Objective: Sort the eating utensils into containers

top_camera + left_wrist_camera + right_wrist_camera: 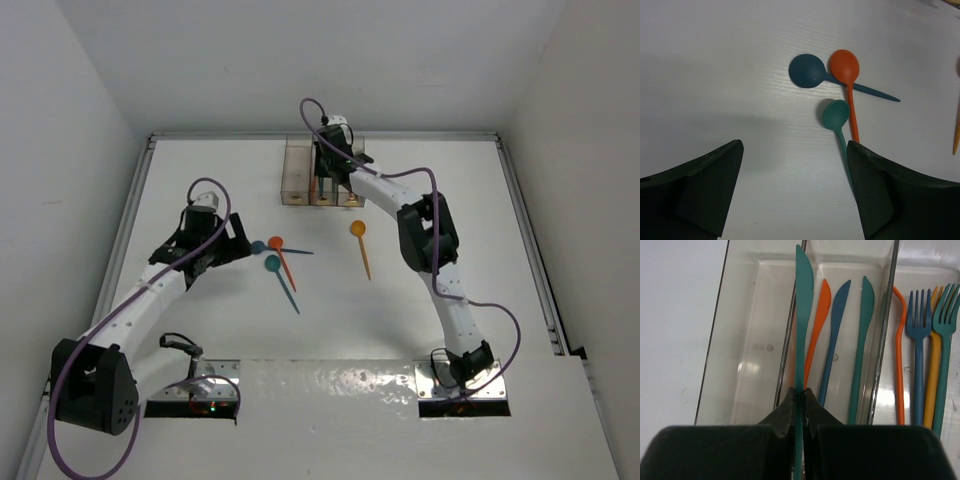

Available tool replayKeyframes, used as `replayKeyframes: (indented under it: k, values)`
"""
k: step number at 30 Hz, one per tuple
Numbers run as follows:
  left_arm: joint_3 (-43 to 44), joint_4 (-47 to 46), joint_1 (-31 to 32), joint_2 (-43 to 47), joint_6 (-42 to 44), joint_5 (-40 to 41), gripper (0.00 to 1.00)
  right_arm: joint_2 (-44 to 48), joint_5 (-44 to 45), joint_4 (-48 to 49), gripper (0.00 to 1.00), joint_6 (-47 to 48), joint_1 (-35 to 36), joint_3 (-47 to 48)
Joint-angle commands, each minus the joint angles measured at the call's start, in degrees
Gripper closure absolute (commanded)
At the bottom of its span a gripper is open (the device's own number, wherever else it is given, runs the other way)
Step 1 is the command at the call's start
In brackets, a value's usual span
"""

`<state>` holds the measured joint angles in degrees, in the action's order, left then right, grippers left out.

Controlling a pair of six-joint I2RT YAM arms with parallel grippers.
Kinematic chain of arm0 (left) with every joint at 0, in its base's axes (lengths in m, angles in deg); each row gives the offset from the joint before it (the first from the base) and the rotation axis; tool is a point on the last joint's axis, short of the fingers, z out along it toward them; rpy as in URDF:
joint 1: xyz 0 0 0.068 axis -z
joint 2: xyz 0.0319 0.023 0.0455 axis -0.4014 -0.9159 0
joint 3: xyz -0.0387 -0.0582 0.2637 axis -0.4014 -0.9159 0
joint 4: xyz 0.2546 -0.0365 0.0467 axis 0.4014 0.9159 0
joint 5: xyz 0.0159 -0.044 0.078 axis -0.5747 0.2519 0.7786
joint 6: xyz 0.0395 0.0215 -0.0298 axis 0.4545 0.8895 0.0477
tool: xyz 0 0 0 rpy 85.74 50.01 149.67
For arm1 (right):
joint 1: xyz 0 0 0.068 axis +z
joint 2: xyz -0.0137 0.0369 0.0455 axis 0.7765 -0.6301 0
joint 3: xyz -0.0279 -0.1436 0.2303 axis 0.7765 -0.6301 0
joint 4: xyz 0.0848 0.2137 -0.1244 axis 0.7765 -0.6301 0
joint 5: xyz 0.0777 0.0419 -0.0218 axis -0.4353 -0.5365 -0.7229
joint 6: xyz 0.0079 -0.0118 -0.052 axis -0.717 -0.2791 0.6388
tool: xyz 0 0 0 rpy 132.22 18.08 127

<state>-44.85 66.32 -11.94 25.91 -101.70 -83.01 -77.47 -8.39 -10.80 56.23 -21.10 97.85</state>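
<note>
Above the bin wall (784, 365), the right gripper's (800, 396) teal knife (803, 305) (flat side showing).

the white table (450, 190) carries a row of three joined clear bins (296, 178) at its far edge. near the middle three spoons lie clustered: a dark blue spoon (807, 71), a red-orange spoon (845, 66) whose handle crosses over the blue handle, and a teal spoon (835, 114) just beside it. an orange spoon (362, 250) lies apart to the right. metal base plates (215, 372) sit at the near edge
</note>
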Motion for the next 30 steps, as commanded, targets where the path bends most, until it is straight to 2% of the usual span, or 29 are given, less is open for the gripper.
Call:
replayKeyframes:
  k: [1,4,6,7,10,14,17,21,23,30]
  values:
    - [-1.56,-3.0,1.72,0.04,-4.4,-2.37,0.18,0.03,0.24,6.26,1.0,-0.61,-1.28,3.5]
    - [-2.26,-3.88,3.83,-0.14,-7.3,-1.41,0.21,-0.41,-0.11,6.35,0.99,-0.52,-2.16,3.85]
    - [-2.7,-4.49,5.66,-0.66,-8.8,-0.96,0.22,-0.94,-1.17,5.12,0.94,-0.35,-2.51,4.82]
    - [-2.79,-4.67,6.29,-0.93,-10.38,-0.27,0.23,-0.77,-1.52,4.42,0.81,-0.17,-2.51,4.64]
    - [-2.88,-4.93,9.1,-3.12,-14.42,1.49,0.27,1.34,-2.92,3.45,0.61,0.97,-2.51,1.75]
    - [-2.88,-4.5,12.96,-5.67,-20.05,4.65,0.32,12.02,-3.72,5.81,0.57,2.55,-2.42,-9.31]
    - [-2.79,-4.06,15.08,-7.52,-24.36,6.42,0.39,19.42,-3.54,8.01,0.56,2.82,-2.34,-20.64]
    - [-2.26,-3.36,18.06,-9.8,-29.28,9.66,0.49,35.13,-3.71,10.47,0.56,1.51,-2.25,-38.66]
    - [-1.57,-3.44,19.38,-11.47,-30.25,10.37,0.51,39.99,-3.89,10.56,0.56,0.54,-2.07,-46.2]
    - [3.09,-1.51,23.43,-20.33,-33.86,13.1,0.55,59.23,-4.86,6.18,0.57,0.09,-2.16,-61.61]
